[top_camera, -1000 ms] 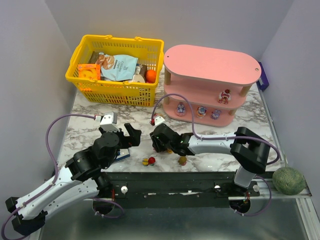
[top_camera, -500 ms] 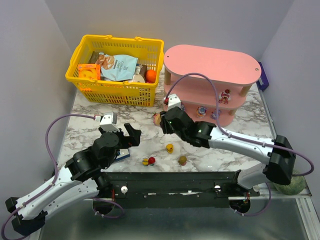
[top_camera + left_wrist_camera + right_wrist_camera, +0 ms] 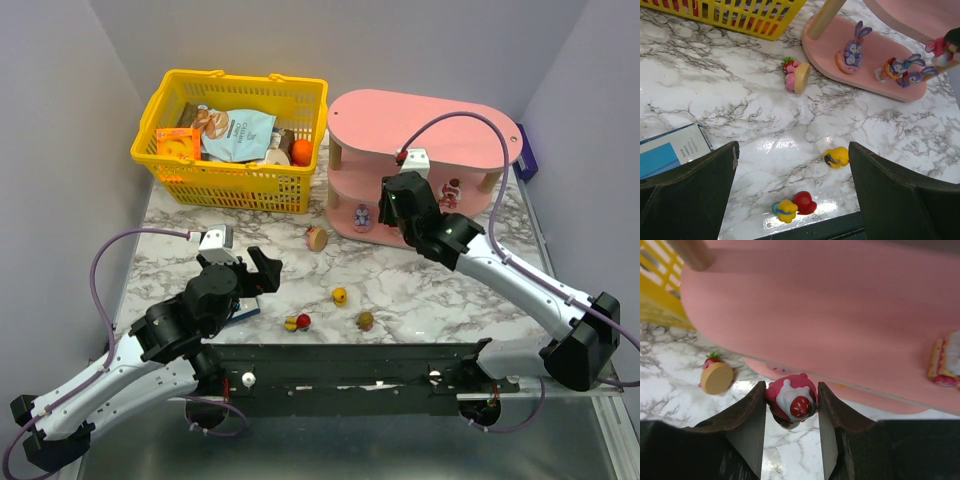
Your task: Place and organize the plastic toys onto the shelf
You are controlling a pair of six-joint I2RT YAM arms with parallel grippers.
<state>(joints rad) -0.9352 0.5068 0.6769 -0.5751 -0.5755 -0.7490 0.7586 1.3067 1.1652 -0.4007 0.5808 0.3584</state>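
At seven o'clock the left gripper [image 3: 258, 272] is hovering over the marble bench [image 3: 440, 300], its jaws standing wide and empty. Around six o'clock, a red-and-yellow toy pair [image 3: 296, 322], a yellow toy [image 3: 340, 296] and a brownish toy [image 3: 366, 321] are lying near the front edge. A pink cake toy [image 3: 317, 237] is lying farther in. At one o'clock the right gripper [image 3: 791, 399] is pinching a red strawberry toy [image 3: 791, 407] just in front of the middle tier of the pink shelf [image 3: 430, 120]. Purple rabbit toys [image 3: 854, 47] are standing on the bottom tier.

Right fingers [image 3: 751, 415] and red toy [image 3: 791, 401] now up at shelf [image 3: 430, 125]
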